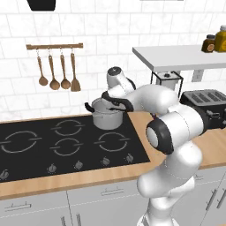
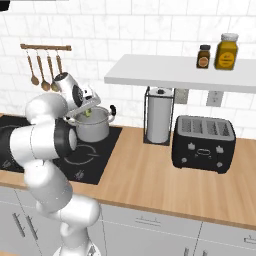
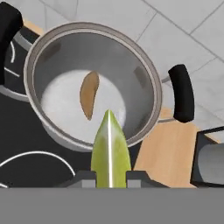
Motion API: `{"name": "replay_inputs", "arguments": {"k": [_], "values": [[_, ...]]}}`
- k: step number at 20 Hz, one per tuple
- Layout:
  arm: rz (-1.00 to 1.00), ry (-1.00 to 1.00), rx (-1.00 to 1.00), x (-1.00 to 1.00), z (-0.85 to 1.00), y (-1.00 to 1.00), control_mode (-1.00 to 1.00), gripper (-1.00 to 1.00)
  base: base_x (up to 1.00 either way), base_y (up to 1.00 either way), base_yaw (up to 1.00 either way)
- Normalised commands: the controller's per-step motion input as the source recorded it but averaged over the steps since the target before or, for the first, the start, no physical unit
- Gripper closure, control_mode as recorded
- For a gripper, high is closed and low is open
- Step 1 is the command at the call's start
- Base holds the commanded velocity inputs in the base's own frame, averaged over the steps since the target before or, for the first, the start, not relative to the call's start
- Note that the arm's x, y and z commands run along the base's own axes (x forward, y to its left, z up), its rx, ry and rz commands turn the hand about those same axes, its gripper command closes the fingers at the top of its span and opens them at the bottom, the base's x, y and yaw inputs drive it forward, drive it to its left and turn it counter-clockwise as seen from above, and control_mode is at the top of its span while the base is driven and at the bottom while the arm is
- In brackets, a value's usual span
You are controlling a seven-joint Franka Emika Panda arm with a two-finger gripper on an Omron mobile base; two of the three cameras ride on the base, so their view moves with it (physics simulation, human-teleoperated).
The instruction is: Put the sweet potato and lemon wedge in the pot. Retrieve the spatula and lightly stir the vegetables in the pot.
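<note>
End effector (image 3: 110,177): I see it clamped on the lemon wedge (image 3: 110,151), just above the pot's near rim.
Pot (image 3: 92,83): I see it on the black cooktop (image 1: 66,141), at its back right corner, beside the wooden counter (image 2: 160,175).
Sweet potato (image 3: 89,94): lying on the pot's floor.
Lemon wedge: between the fingers, pointing into the pot.
Toaster (image 2: 203,142): on the counter, well right of the pot.
</note>
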Motion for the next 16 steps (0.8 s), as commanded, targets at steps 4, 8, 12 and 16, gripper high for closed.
{"name": "replay_inputs", "arguments": {"k": [4,8,12,16], "values": [[-0.04,0.1,0.0,0.56,-0.61,0.05,-1.0,1.0,0.0,0.0,0.0],[-0.04,0.03,0.0,0.49,-0.33,0.14,-1.0,1.0,0.0,0.0,0.0],[-0.06,0.03,0.0,0.23,-0.26,0.11,-1.0,1.0,0.0,0.0,0.0],[-0.13,0.08,0.01,0.02,-0.25,0.0,-1.0,-1.0,0.0,0.0,0.0]]}}
